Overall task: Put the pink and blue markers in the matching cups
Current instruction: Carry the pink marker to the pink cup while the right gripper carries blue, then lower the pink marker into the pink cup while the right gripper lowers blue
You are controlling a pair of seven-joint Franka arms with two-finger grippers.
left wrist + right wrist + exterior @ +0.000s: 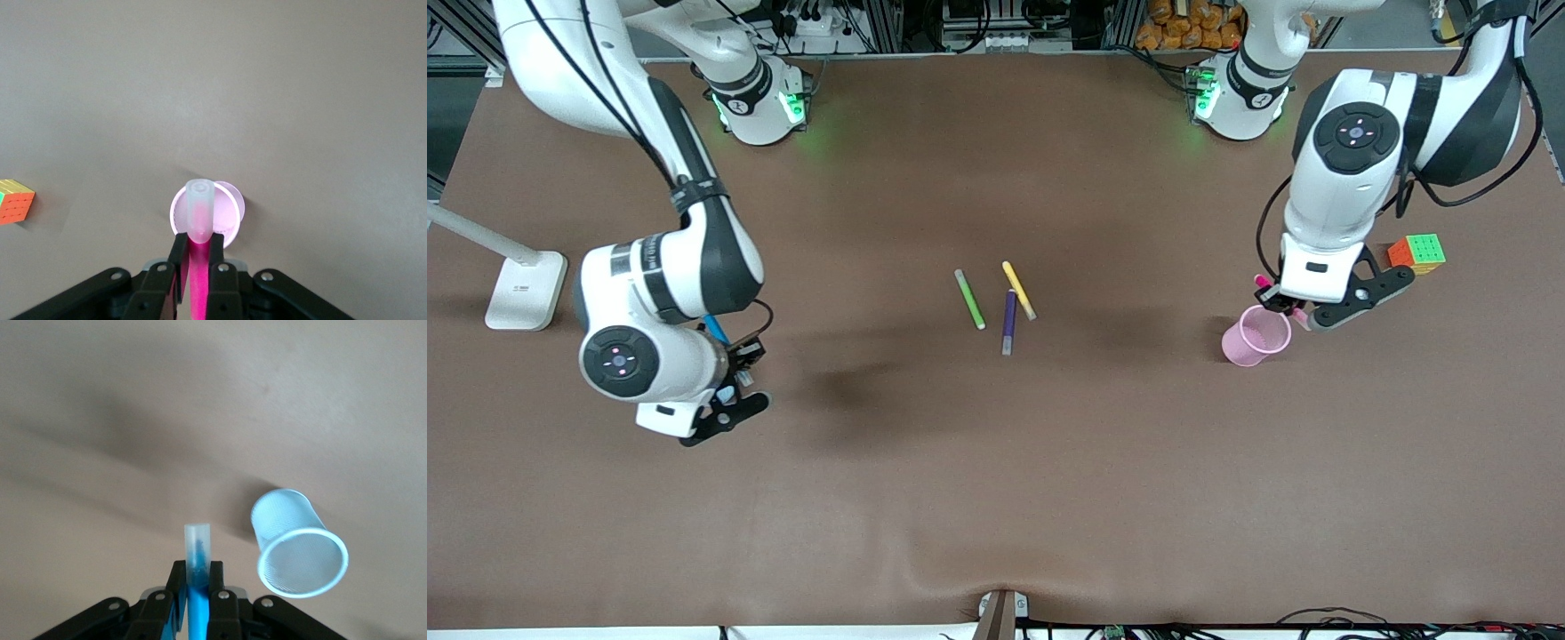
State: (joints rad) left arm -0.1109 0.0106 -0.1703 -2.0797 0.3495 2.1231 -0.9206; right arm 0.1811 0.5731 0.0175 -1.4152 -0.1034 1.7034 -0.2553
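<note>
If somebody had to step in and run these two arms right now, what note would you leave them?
Left gripper: shut on the pink marker, tip over the pink cup at the left arm's end.
Right gripper: shut on the blue marker, beside the blue cup's mouth, not over it.
Done: both markers picked up.
Left: lower pink in; line blue up, drop it.
</note>
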